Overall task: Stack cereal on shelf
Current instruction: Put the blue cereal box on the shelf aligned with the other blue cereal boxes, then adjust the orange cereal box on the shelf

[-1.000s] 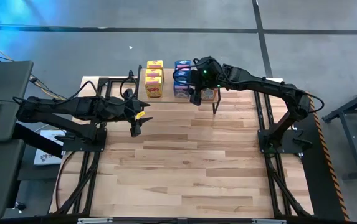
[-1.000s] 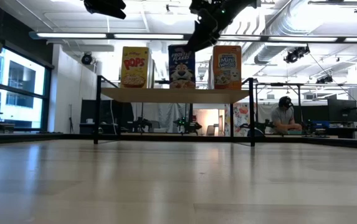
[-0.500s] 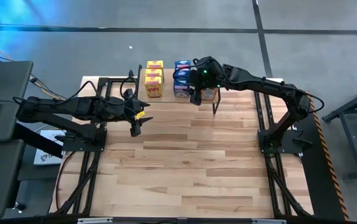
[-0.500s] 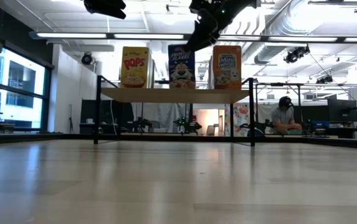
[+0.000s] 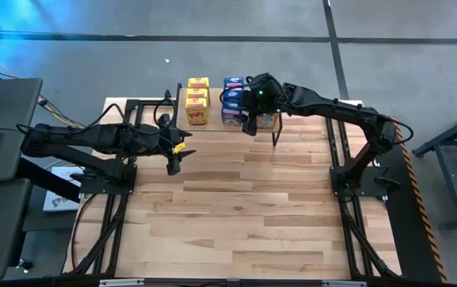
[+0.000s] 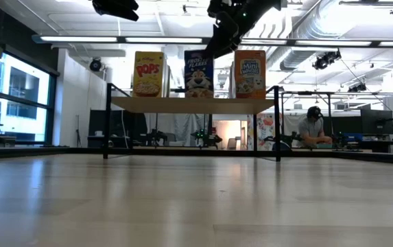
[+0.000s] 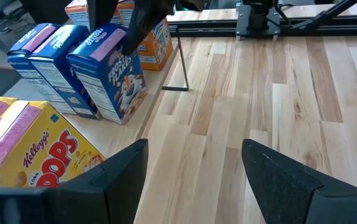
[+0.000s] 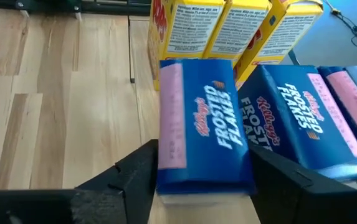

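Cereal boxes stand upright on the shelf (image 6: 193, 104) at the table's far side: yellow ones (image 5: 198, 100) on the left, blue ones (image 5: 232, 92) in the middle, orange ones (image 6: 250, 73) on the right. My right gripper (image 5: 249, 121) is over the shelf's near edge, closed around the top of the front blue box (image 8: 203, 130), whose bottom stands on the plank. My left gripper (image 5: 174, 163) hovers open above the table, near and left of the shelf, with nothing between its fingers (image 7: 128, 168). My right gripper has the front blue box's upper end between its two fingers. One finger (image 8: 138, 171) lies against the printed front face, the other (image 8: 284, 177) against the back face, beside the box behind. The fingers slant down from the table's right. The box stands upright on the shelf.
The shelf's black legs (image 5: 274, 137) stand on the wood table. Black arm frames run along the table's left (image 5: 116, 191) and right (image 5: 348, 183) edges. A person (image 6: 313, 130) sits in the room behind.
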